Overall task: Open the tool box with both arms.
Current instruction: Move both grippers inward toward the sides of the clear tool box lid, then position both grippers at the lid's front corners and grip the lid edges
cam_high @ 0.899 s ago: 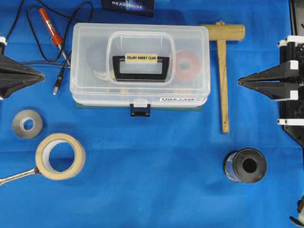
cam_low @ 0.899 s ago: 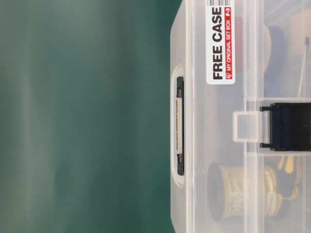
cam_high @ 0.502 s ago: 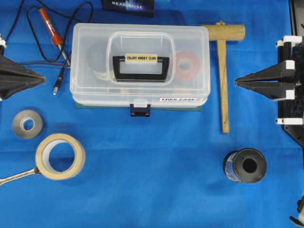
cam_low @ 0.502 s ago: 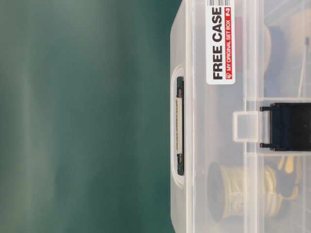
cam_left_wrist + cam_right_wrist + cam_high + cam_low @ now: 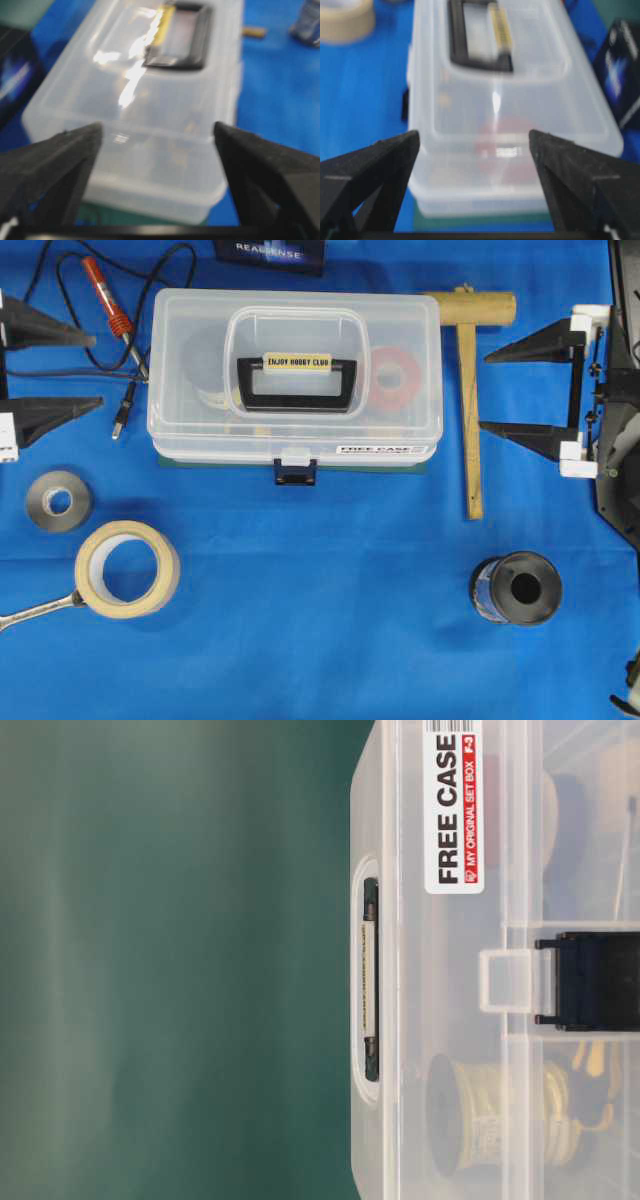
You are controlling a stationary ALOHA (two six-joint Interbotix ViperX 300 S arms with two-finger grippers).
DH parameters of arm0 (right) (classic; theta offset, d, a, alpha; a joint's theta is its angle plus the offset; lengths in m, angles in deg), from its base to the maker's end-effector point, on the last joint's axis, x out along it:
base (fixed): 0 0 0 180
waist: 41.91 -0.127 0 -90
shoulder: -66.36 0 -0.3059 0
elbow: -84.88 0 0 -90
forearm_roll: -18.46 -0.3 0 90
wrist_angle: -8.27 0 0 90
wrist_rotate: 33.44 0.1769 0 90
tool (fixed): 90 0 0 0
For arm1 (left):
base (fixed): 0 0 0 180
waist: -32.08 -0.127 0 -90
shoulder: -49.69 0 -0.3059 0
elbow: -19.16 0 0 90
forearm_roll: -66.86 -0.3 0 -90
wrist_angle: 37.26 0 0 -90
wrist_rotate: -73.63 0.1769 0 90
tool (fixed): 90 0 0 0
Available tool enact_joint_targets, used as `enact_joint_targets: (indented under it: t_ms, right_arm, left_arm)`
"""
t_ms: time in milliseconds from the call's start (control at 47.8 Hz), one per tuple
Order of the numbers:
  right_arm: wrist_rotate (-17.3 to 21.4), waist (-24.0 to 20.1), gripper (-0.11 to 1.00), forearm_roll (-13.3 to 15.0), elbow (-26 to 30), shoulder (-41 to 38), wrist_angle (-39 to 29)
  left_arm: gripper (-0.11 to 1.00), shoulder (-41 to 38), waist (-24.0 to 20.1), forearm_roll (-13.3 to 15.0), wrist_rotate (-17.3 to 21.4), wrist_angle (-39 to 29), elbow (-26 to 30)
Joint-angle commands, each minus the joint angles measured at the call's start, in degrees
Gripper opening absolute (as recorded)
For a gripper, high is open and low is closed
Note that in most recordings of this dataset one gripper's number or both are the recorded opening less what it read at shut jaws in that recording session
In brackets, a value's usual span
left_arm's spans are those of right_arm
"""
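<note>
**Closed tool box between two spread grippers**

The tool box (image 5: 294,378) lies flat on the blue cloth (image 5: 330,590), lid shut, its long axis running left to right in the overhead view. Its dark blue latch (image 5: 295,472) faces the lower edge of that view, and the black handle (image 5: 296,383) lies folded into the lid's recess.

A yellow strip on the handle reads "ENJOY HOBBY CLUB". A white sticker (image 5: 453,808) on the front reads "FREE CASE" and, on red, "MY ORIGINAL SET BOX". Above the box, a dark carton (image 5: 270,253) cut off by the frame shows "REALSENSE".

Through the clear lid a red ring (image 5: 395,378) sits at the box's right end; other contents are only dim shapes. The table-level view is turned sideways and shows the front wall and part of the lid. Both wrist views are blurred.

The left gripper (image 5: 90,370) faces the box's left end, fingers wide apart, holding nothing. The right gripper (image 5: 484,391) faces the right end, likewise spread and empty. Neither touches the box.

A wooden T-shaped piece (image 5: 470,390) lies just right of the box; a soldering iron (image 5: 112,312) lies at its upper left.
</note>
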Motion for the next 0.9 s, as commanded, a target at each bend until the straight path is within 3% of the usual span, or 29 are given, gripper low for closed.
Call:
enact_joint_targets:
  t_ms: [0,293,564,878]
  right_arm:
    - [0.18,1.05,0.85,-0.18,0.97,-0.35,-2.11]
    - [0.26,6.15,0.85,-0.09,0.44,-6.86,-3.60]
    - [0.18,7.73,0.85,-0.18,1.93,-17.05,-0.26]
    - [0.18,7.73,0.85,-0.18,2.99,-20.21,3.16]
  left_arm:
    - [0.92,-0.53,-1.41,0.00,0.18,-1.67,0.62]
    - [0.91,-4.31,-4.39,0.00,0.26,-2.64,-1.23]
    - [0.91,-13.54,-5.19,0.00,0.26,5.80,-1.49]
    - [0.91,-22.41,-5.10,0.00,0.18,12.04,0.53]
